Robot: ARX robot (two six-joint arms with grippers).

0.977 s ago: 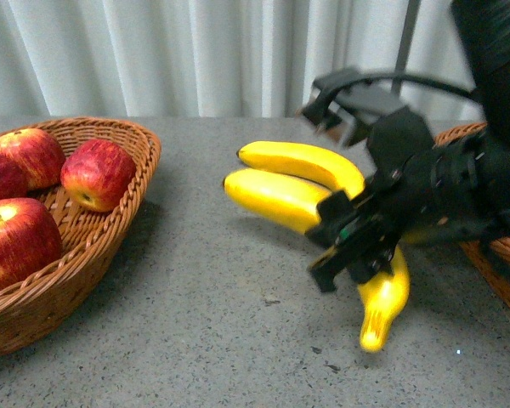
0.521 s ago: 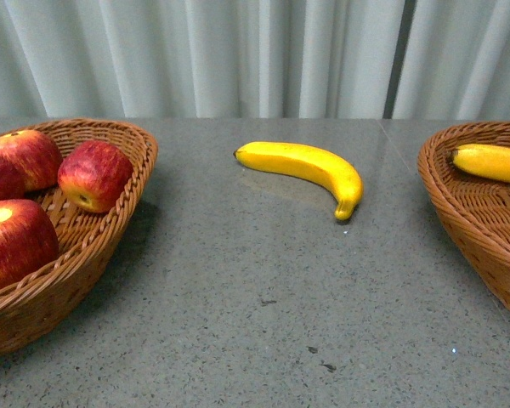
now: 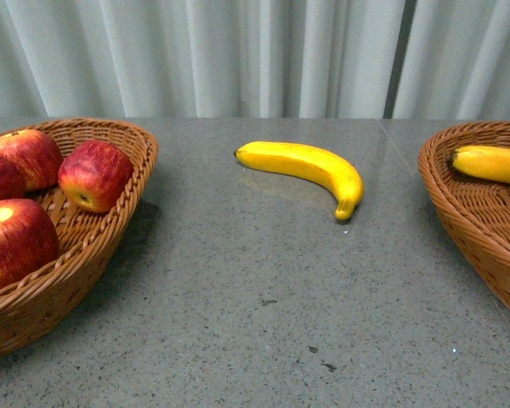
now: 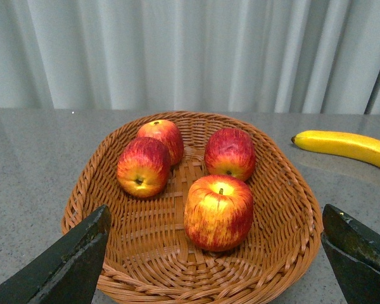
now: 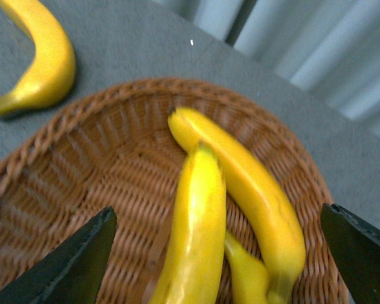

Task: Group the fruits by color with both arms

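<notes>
A: In the middle of the grey surface (image 3: 255, 280), which fruit is unsorted?

B: One loose banana (image 3: 310, 166). It lies on its side with its narrow end nearer the right basket (image 3: 459, 221), well apart from both baskets. Four apples (image 3: 93, 174) sit in the left basket (image 3: 110, 246). At least two sorted bananas (image 3: 489, 163) lie in the right one, and one looks blurred in the right wrist view.

A: Where are the arms?

B: Neither shows in the front view. In its wrist view, the right pincer (image 5: 218, 212) hangs above the right basket and looks steeply down into it. Its fingers are spread wide and touch no fruit. The left pincer (image 4: 216, 212) faces the apple basket from the near side at a shallow angle — also spread wide, holding nothing.

A: What would doing the step in hand well look like?

B: I judge the step to be fetching the last banana, which falls to the right arm. It should first rise clear of the wicker rim, then come down over the banana's thick middle rather than its tapered end. The fingers should sit across the curve and close gently, because the skin looks smooth and could slip. The arm can then carry the banana high over the rim and lay it beside the others.
</notes>
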